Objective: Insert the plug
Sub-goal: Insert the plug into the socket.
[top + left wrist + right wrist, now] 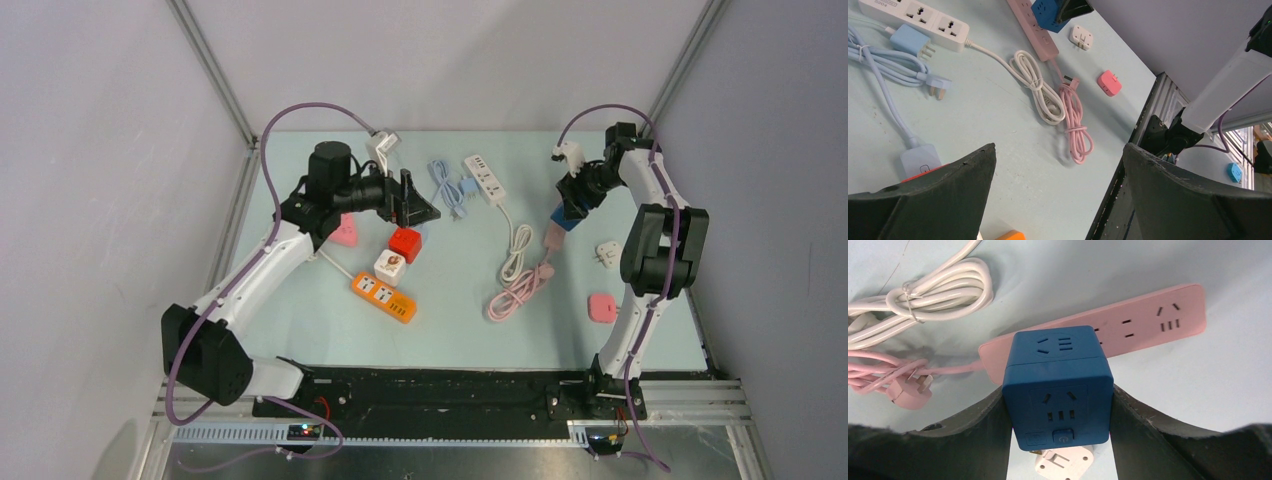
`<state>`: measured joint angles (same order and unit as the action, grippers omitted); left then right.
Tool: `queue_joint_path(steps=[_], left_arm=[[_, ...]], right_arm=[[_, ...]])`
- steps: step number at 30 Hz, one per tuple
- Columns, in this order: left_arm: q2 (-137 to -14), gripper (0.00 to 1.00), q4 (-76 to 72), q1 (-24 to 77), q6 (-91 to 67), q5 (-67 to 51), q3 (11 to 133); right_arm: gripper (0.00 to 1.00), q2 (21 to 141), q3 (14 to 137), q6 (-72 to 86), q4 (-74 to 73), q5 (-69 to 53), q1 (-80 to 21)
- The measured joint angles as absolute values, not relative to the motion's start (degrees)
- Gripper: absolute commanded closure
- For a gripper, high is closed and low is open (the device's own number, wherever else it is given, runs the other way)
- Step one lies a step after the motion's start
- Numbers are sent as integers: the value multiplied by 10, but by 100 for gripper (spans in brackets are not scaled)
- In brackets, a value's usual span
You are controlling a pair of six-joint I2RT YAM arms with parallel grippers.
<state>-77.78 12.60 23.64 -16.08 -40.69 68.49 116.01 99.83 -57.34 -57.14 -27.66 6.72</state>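
Observation:
My right gripper (pixel 1059 390) is shut on a blue cube adapter (pixel 1058 385), one finger on each side. The cube is over the cord end of a pink power strip (pixel 1148 320) lying flat on the table. I cannot tell whether its prongs are in the strip, as its underside is hidden. In the top view the right gripper (pixel 566 215) and cube (pixel 565 217) are at the right, above the pink strip (pixel 553 237). My left gripper (pixel 415 205) is open and empty above the table's left middle. It also shows in the left wrist view (pixel 1059 150).
A white adapter (pixel 609 253) and a pink adapter (pixel 602 307) lie near the right arm. Coiled pink cord (pixel 518 290) and white cord (pixel 517 250) lie mid-table. A white strip (pixel 485 179), blue cable (pixel 448 185), red cube (pixel 405 243), white cube (pixel 390 267) and orange strip (pixel 384 297) lie near the left gripper.

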Motion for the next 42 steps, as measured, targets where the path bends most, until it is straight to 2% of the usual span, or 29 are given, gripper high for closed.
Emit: queue_joint_path(steps=[11,42], left_arm=[[-784,0,126,236,-161,-407,685],[-787,0,126,236,-161,-408,685]], right_arm=[[100,1174,1061,-574,-600,-278,76],[100,1189,1036,-585,-594,-259,59]])
